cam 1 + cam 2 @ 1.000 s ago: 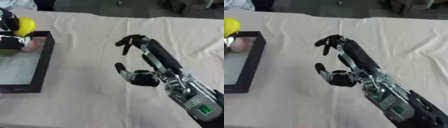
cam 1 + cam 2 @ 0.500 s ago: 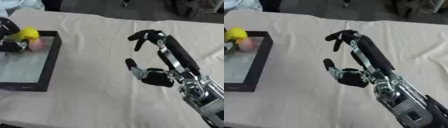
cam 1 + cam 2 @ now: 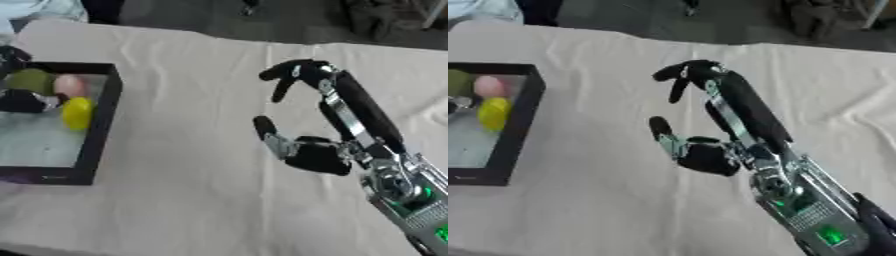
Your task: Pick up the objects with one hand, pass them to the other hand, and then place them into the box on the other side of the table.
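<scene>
My right hand point(image 3: 319, 150) hangs empty, fingers apart, right of the black-walled box point(image 3: 103, 120); sweeping back, it would pass well above the wrinkled cream cloth surface point(image 3: 192, 200).

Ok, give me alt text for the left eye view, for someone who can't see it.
The robot's right hand hangs open and empty over a cloth-covered table. At left, a black box holds a yellow object, a pink one and a green one, with the left hand partly visible inside.

Right hand point(image 3: 319, 150) open over table point(image 3: 192, 150), yellow object point(image 3: 77, 112) in box point(image 3: 101, 125)
</scene>
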{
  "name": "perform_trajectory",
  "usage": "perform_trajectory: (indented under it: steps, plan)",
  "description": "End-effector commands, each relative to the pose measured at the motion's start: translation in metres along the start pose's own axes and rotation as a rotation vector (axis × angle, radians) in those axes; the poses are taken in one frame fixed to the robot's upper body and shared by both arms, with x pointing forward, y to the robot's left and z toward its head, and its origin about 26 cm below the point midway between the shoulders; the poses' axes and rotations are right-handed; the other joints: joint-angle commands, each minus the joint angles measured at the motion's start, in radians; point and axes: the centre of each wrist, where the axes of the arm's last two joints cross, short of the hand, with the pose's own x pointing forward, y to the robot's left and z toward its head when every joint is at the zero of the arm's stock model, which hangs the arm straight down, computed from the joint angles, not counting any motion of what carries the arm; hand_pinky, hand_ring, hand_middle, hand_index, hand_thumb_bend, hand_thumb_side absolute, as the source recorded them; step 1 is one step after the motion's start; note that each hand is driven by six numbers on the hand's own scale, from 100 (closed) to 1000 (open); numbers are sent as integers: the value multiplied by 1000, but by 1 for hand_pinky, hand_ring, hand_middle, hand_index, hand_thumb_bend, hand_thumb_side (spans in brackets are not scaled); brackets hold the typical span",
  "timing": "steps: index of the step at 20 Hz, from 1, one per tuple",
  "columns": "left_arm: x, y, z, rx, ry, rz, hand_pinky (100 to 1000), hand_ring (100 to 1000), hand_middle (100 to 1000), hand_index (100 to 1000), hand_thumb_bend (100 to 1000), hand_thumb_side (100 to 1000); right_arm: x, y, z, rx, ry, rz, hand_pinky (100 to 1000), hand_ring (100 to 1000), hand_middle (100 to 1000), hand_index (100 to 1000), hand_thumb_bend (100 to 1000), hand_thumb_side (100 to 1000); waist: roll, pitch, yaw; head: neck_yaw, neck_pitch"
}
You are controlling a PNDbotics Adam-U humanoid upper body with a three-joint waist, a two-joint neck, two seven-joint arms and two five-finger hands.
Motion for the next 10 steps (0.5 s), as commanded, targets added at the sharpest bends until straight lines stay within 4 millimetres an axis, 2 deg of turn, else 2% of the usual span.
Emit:
perform_trajectory:
  steps: [1,3,4,5,7,9,10]
  plan:
    - [2,17,0,65,1,10,705,714,675,794,438,425,2,-10,0,-25,-15,18,797,819,486,757,236,100,6,-18,0,-6,-3]
    - [8,22,2,97,-22,68,693,706,696,789,373,658,2,-14,0,-46,-15,15,796,822,494,760,204,100,5,-19,0,-16,0]
    - [12,24,4,115,-40,104,687,703,699,786,319,771,1,-16,1,-59,-12,10,795,824,500,765,136,100,4,-20,0,-23,1]
    - [16,27,7,132,-62,142,682,700,696,785,311,783,0,-18,2,-69,-7,3,795,826,504,771,100,105,4,-20,0,-30,2]
    - [23,31,12,162,-113,223,677,696,696,794,320,809,-3,-23,4,-90,11,-20,794,830,506,782,100,159,3,-20,0,-44,2]
    - [29,34,18,181,-166,326,666,692,698,803,296,831,-8,-31,6,-125,43,-31,792,831,508,784,100,129,2,-20,-1,-55,2]
    - [31,35,21,186,-189,384,657,689,700,809,308,800,-10,-36,8,-147,62,-31,792,833,517,788,142,100,2,-20,-2,-59,2]
